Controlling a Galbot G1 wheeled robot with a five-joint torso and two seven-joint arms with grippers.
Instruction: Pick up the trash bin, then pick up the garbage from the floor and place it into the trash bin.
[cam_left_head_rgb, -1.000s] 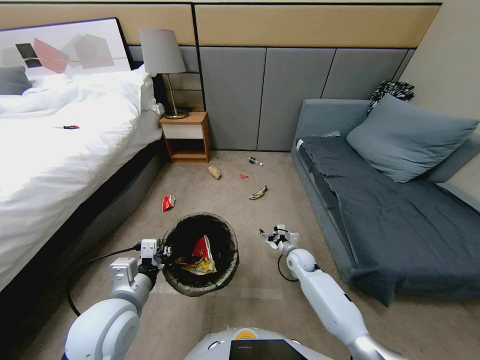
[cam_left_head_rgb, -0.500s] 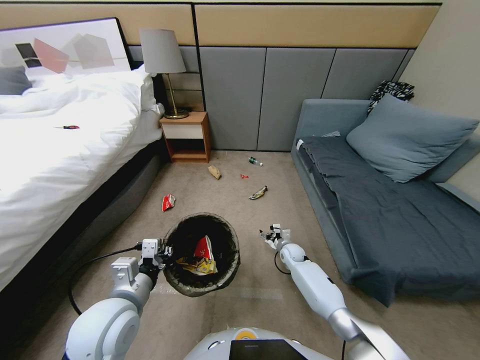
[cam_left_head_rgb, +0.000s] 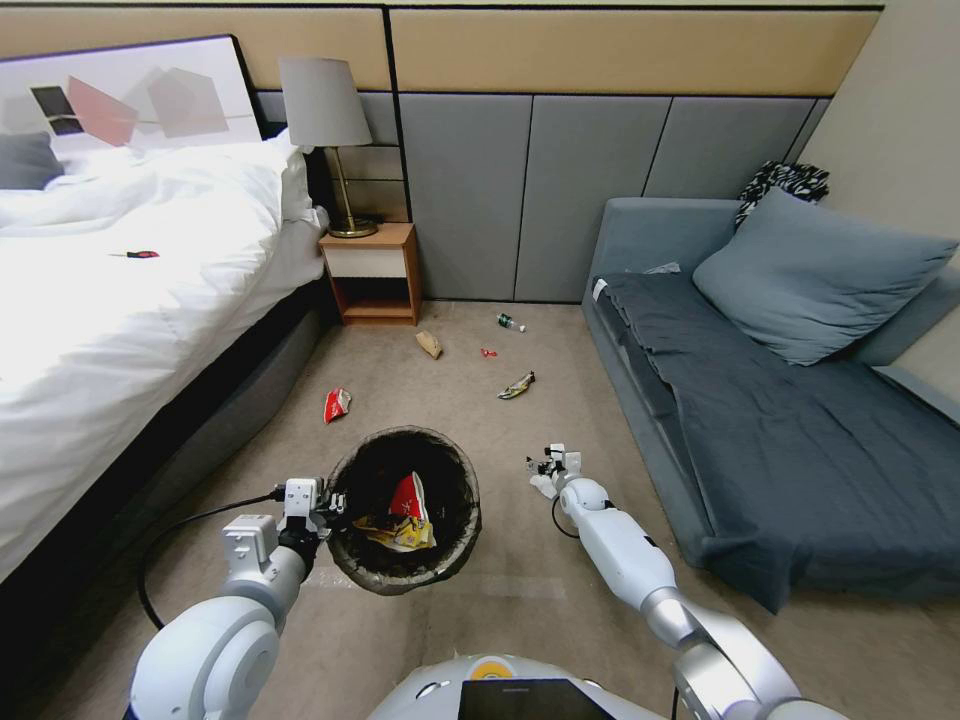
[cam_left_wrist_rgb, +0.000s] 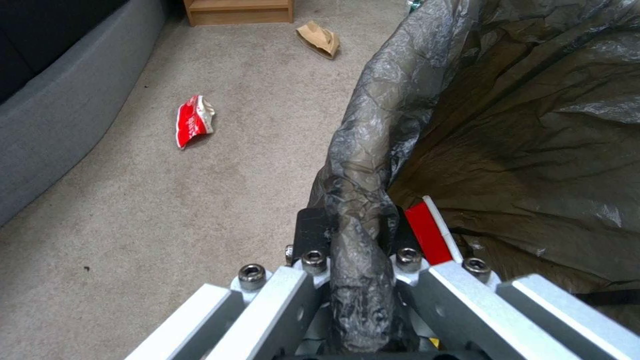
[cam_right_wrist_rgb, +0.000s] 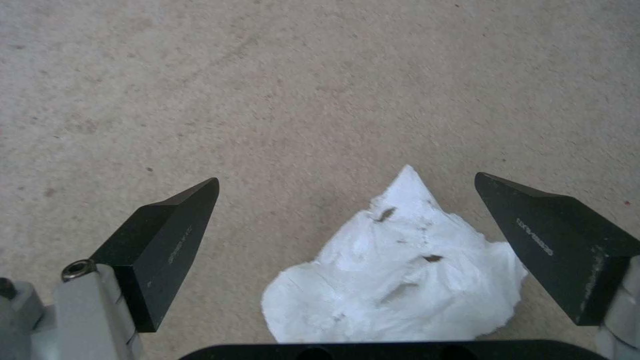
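Tissue (cam_right_wrist_rgb: 400, 280), crumpled, white, soft, featherlight, lay on beige carpet (cam_right_wrist_rgb: 267, 90) between spread right gripper (cam_right_wrist_rgb: 347, 220) fingers; best pinched mid-bulk; left gripper (cam_left_wrist_rgb: 360, 240) clamped bag-lined bin's rim (cam_left_wrist_rgb: 363, 165).

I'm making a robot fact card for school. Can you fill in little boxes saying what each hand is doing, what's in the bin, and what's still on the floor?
Left gripper: shut on the bag-lined rim of the round trash bin.
Right gripper: open, fingers either side of a crumpled white tissue on the beige carpet floor.
In bin: red packet, yellow wrapper.
On floor: red-and-white packet, brown paper bag, shiny wrapper, small green bottle.
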